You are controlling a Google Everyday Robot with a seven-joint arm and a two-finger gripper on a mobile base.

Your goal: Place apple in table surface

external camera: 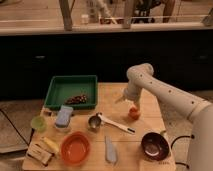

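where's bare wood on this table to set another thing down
Bare table surface lies between the green tray and the gripper, which sits just above the apple; also between the apple and the dark bowl. The front left, around the orange bowl, is crowded.

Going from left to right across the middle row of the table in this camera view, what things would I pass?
Green cup → blue block → small metal cup → long white utensil → apple, with the robot's gripper directly above it.
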